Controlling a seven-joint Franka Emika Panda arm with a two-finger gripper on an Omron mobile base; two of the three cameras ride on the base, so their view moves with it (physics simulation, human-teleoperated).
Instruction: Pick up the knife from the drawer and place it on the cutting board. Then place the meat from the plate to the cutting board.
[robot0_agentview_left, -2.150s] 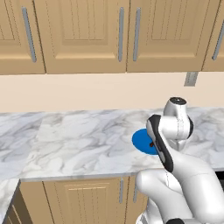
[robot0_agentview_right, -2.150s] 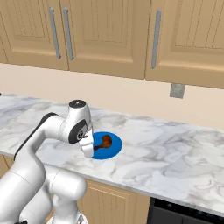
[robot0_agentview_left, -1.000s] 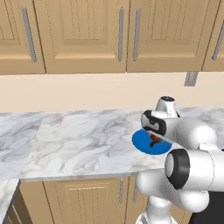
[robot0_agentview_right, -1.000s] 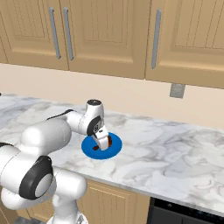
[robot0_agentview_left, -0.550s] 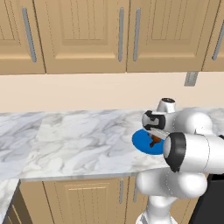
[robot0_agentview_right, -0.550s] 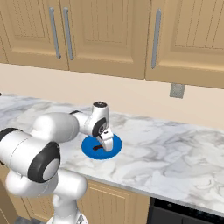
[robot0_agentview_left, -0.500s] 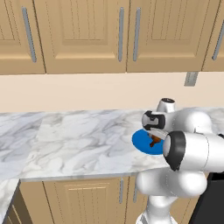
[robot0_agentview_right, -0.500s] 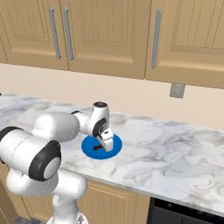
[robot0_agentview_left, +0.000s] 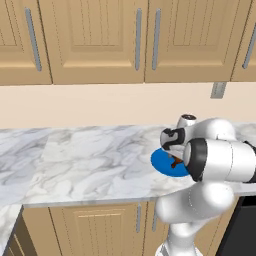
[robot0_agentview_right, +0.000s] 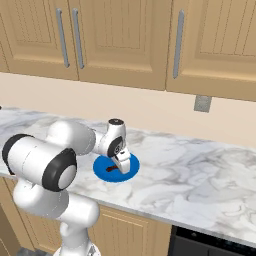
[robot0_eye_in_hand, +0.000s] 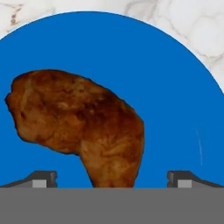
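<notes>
One meat lies on the plate, between the wide-open pincer tips.

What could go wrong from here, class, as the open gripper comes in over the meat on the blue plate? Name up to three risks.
1. In the hand view the meat is curved and only its narrow lower end lies between the fingertips; closing there might pinch a tip that slips out.
2. The gripper hangs low over the plate; going lower could press the tips onto the plate.
3. The plate lies on the open counter, so a nudge could push it aside.
</notes>
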